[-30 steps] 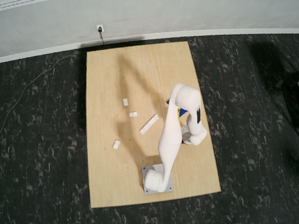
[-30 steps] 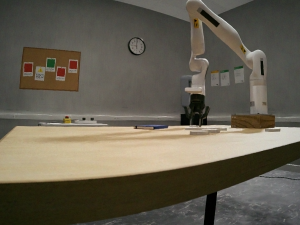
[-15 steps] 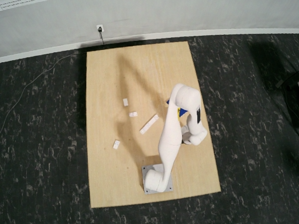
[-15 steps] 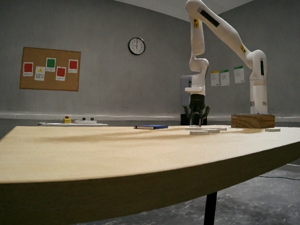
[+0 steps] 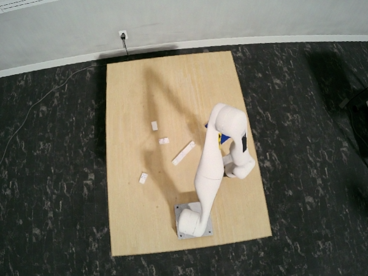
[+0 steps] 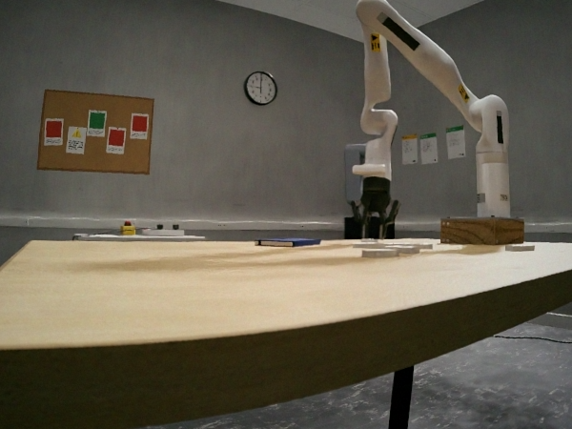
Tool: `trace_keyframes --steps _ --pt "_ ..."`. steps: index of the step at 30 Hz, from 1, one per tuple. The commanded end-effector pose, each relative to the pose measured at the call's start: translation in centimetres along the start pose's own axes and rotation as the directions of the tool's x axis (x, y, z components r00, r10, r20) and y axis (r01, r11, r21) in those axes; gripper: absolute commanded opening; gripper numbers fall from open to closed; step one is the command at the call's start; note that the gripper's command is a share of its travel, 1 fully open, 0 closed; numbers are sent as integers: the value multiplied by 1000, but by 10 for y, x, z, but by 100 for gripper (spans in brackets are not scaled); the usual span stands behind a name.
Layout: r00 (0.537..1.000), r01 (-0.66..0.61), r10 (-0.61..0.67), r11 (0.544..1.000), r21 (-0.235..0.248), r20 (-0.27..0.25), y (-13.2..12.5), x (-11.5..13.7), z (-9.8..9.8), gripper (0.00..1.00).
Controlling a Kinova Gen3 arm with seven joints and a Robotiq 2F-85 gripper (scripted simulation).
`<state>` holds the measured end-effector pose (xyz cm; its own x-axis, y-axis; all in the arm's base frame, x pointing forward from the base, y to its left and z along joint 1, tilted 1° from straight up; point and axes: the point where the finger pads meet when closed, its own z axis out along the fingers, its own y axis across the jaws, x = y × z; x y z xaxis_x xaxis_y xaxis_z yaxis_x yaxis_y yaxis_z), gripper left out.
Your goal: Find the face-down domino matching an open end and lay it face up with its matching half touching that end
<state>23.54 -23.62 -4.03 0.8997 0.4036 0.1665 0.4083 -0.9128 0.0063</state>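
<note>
From the top view, I see the wooden table [image 5: 138, 233] with the arm's grey base plate [image 5: 178, 211] near the close edge. The line of dominoes [image 5: 183, 153] lies diagonally near the middle. Three loose dominoes lie to its left: one plain white, so I take it as face down [image 5: 154, 126]; one showing pips [image 5: 164, 140] just below it; and another showing pips [image 5: 143, 178] well apart, further toward the base. The arm [image 5: 210, 165] folds over the right part of the table and hides the gripper from this angle, along with whatever sits under it. A blue corner of a book [image 5: 225, 138] peeks out beside the arm.

From the exterior view, I can see the gripper [image 6: 376, 228] pointing straight down, low over the table behind the flat dominoes [image 6: 379, 253]. Its fingers [image 6: 392, 213] are spread partway apart, and I see nothing between them, so I judge it to be holding nothing. The blue book [image 6: 287, 242] lies flat to the left, and a wooden block [image 6: 481, 231] carries the arm's column on the right.

My reading of progress: two loose dominoes are already face up, at least one still needs turning, and nothing has been laid against either open end of the line. Finding the match and placing it are still ahead. The pips are too small for me to read here.
</note>
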Motion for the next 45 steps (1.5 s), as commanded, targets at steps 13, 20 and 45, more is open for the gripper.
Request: trace_keyframes --steps 13,20,45 --pt "1000 -1 1 1000 0 0 0 4 -23 49" --pt "1000 -1 1 1000 0 0 0 4 -24 49" --pt "999 -1 0 1000 1 54 0 6 -37 49"
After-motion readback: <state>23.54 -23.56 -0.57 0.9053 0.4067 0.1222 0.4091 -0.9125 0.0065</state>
